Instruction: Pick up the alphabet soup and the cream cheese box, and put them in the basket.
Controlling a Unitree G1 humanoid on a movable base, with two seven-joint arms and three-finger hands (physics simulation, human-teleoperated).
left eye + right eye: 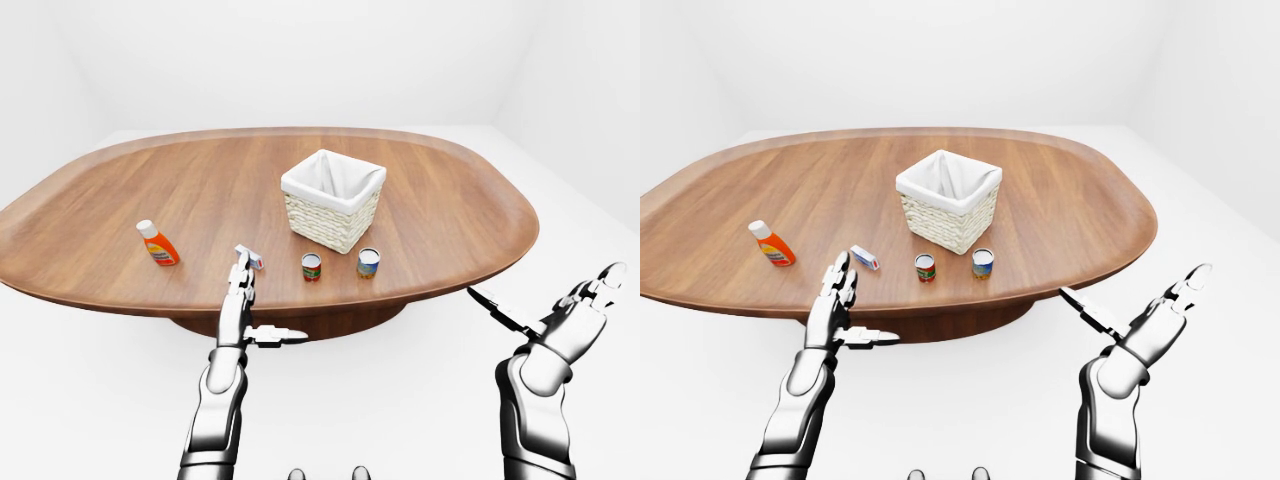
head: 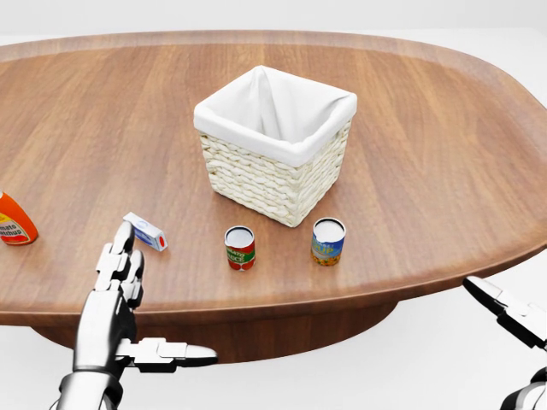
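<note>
One broad oval wooden bench (image 2: pixel 444 145) fills most of my head view, everything on it standing apart. At its centre sits the square woven wicker basket with a white cloth lining (image 2: pixel 275 143), holding nothing that I can see. My left hand (image 2: pixel 115 282) rises at seven o'clock from the basket, over the bench's near edge, fingers straight and spread, thumb stuck out sideways to three o'clock, gripping nothing. My right hand (image 1: pixel 1160 315) hangs off the bench's edge at four o'clock in the right-eye view, palm up and fingers splayed wide, empty too. At nine o'clock, by the head view's left border, lies an orange bottle with a white label (image 2: pixel 14 220), partly cut off. At five o'clock from the basket, just below it, stands a blue-and-yellow can (image 2: pixel 327 241). At six o'clock stands the red-and-green tomato sauce can (image 2: pixel 240 248), upright. Smallest, the white, blue and red cream cheese box (image 2: pixel 145 231) lies at seven o'clock, just above my left fingertips; I cannot tell whether they touch it.
</note>
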